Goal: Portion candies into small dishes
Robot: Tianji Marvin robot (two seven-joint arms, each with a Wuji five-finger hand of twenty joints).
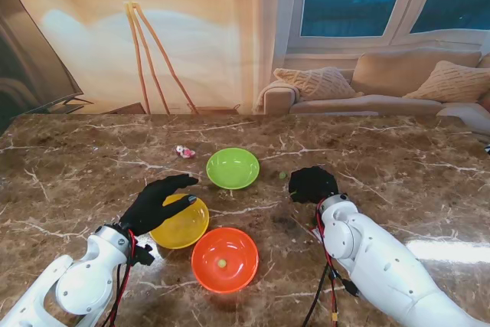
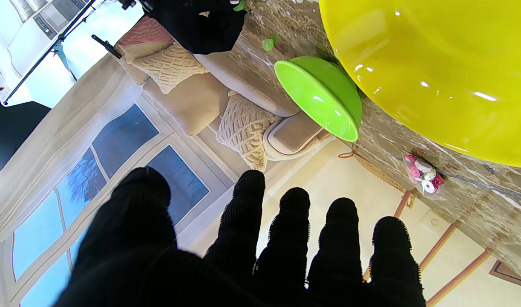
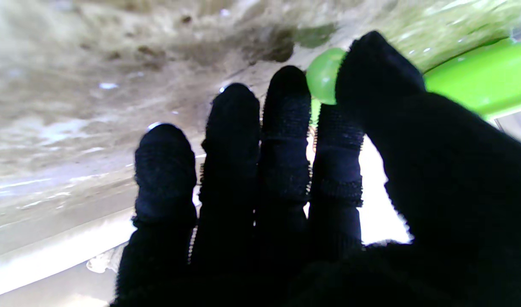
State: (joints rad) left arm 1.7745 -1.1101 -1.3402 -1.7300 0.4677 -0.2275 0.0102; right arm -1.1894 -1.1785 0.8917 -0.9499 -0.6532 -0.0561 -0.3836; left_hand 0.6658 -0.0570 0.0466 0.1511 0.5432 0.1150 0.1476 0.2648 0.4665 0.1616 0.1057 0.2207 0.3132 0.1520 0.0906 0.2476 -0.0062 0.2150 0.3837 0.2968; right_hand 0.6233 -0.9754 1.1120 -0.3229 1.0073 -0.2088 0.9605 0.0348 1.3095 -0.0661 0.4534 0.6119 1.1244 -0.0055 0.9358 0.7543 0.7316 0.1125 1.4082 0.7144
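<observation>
Orange dish (image 1: 224, 259): nearest to me, at 6 o'clock on the table (image 1: 398, 158); I see one small green candy (image 1: 221, 263) in its middle.
Yellow dish (image 1: 181, 223): touching the orange one at its 10 o'clock; I see nothing in it.
Left hand (image 1: 161, 203): black glove, fingers spread and holding nothing, hovering over the yellow dish's far-left rim.
Green dish (image 1: 233, 168): farther from me, at 12 o'clock from the orange one, apart from both others.
Wrapped sweet (image 1: 184, 152): pink and white, at 10 o'clock from the green dish, on bare marble.
Right hand (image 1: 312, 184): at 3 o'clock from the green dish, palm down on the table. My right wrist view shows the thumb beside a loose green candy (image 3: 324, 81), fingers side by side; I cannot tell whether it is pinched.
Stray candy (image 1: 282, 175): green speck between green dish and right hand.
</observation>
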